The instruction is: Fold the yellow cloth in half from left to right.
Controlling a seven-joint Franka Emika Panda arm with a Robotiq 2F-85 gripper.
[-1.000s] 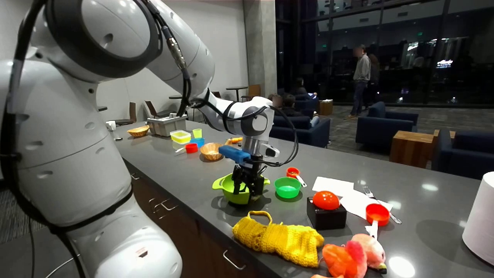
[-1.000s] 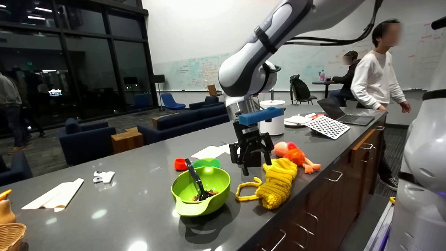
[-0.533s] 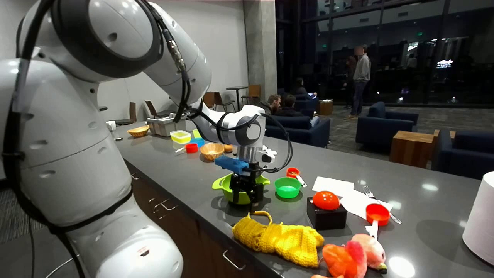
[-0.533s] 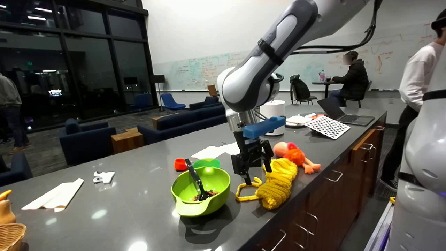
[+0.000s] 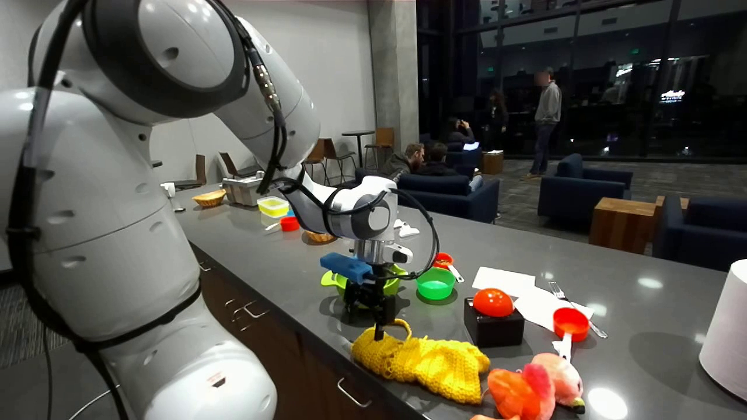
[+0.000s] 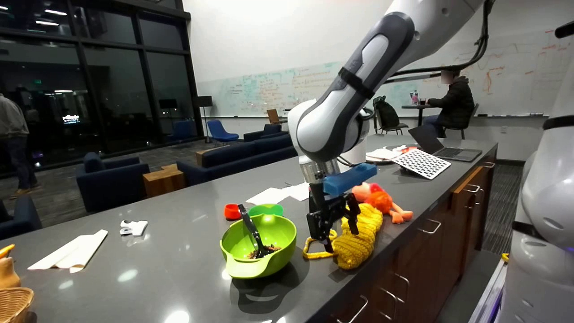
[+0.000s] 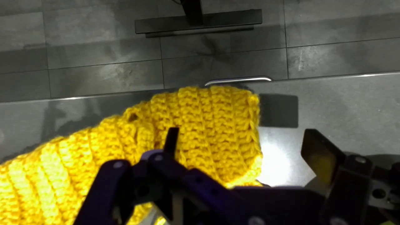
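The yellow knitted cloth (image 5: pixel 435 364) lies on the grey counter near its front edge. It looks long and bunched, with a cord loop (image 6: pixel 309 252) at the end by the bowl. It also shows in an exterior view (image 6: pixel 361 237) and in the wrist view (image 7: pixel 215 125). My gripper (image 7: pixel 243 142) is open and empty, pointing down at the loop end of the cloth. In the wrist view one finger is over the cloth and the other is beyond its end edge, over bare counter. The gripper (image 6: pixel 342 241) is low at that end; I cannot tell whether a fingertip touches.
A green bowl (image 6: pixel 242 269) with a black utensil stands close beside the gripper. A green cup (image 5: pixel 435 284), a black box with a red dome (image 5: pixel 495 326) and plush toys (image 5: pixel 519 391) stand around the cloth. The counter's front edge runs close along the cloth.
My gripper has moved down and toward the cloth's loop end, staying open. The cloth has not visibly moved. A person in white has walked out of view.
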